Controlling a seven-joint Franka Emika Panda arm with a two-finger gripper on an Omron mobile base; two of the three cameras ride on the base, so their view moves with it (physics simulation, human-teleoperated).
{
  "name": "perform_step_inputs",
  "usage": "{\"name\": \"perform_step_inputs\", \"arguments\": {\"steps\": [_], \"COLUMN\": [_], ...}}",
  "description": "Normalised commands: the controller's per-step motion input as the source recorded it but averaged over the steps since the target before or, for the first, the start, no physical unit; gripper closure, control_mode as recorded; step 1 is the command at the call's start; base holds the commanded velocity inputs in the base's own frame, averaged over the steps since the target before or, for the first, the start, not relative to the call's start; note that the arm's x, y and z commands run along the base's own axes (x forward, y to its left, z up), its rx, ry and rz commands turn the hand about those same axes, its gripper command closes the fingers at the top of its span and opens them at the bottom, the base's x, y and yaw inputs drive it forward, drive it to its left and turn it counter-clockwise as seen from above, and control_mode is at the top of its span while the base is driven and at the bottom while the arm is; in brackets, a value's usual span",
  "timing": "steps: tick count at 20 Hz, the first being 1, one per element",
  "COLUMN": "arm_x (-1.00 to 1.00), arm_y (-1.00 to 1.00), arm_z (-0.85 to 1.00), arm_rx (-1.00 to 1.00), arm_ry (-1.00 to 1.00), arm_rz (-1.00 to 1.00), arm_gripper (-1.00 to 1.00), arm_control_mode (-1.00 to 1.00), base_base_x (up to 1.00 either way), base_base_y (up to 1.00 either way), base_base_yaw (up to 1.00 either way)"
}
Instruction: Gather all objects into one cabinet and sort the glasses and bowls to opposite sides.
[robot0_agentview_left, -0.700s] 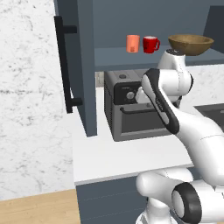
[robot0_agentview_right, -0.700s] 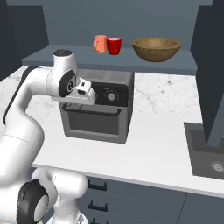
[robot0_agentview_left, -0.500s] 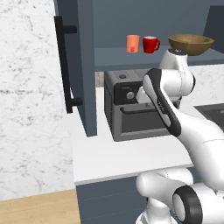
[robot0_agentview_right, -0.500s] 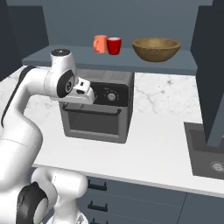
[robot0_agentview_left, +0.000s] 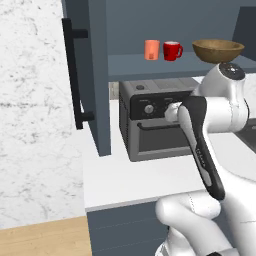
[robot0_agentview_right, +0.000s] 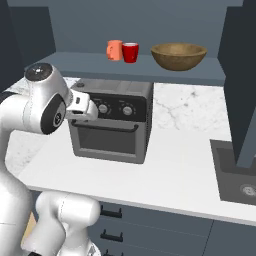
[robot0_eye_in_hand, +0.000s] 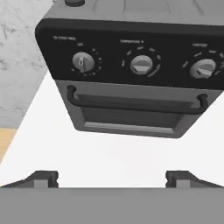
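You see the dark slate-blue cabinet (robot0_agentview_left: 100, 75) standing open above the worktop (robot0_agentview_right: 170, 170), its tall door (robot0_agentview_left: 82, 75) swung out on the left of the left base view with the long black bar handle (robot0_agentview_left: 75, 75) on its face. On the cabinet's flat shelf (robot0_agentview_right: 165, 75) the things of the task stand in a row: an orange cup (robot0_agentview_left: 152, 49) and the red mug (robot0_agentview_left: 172, 51) just beside each other, close enough that you cannot tell whether they touch, and the wide brown wooden bowl (robot0_agentview_left: 218, 50) well apart from them toward the shelf's other end. In the right base view the same row reads orange cup (robot0_agentview_right: 114, 50), red mug (robot0_agentview_right: 130, 52), then bowl (robot0_agentview_right: 179, 55). All three stand upright. Below the shelf a grey toaster oven (robot0_agentview_right: 111, 125) sits on the worktop, with a dark panel of three knobs and a bar handle across its door. The arm bends in front of this oven, and its hand (robot0_agentview_right: 82, 106) is held at the height of the knob panel, just beside the oven's front. In the hand view the two dark fingertips (robot0_eye_in_hand: 43, 178) rise far apart at the bottom edge, so the jaws stand wide open, with bare white worktop between them; they have hold of nothing. That view looks straight at the oven's front (robot0_eye_in_hand: 131, 87). A dark sink (robot0_agentview_right: 235, 175) is let into the worktop at the far right.
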Motion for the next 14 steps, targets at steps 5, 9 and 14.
{"name": "perform_step_inputs", "arguments": {"steps": [5,9,14], "arm_x": [-0.60,-0.60,-0.63], "arm_y": [0.00,0.00,0.00], "arm_z": [0.87,0.48,0.11], "arm_rx": [-0.03,0.00,0.00], "arm_ry": [-0.30,-0.29,-0.21], "arm_rz": [0.00,0.00,0.00], "arm_gripper": [-1.00,-1.00,-1.00], "arm_control_mode": [-1.00,-1.00,-1.00], "base_base_x": [0.00,0.00,0.00], "base_base_y": [0.00,0.00,0.00], "base_base_yaw": [0.00,0.00,0.00]}}
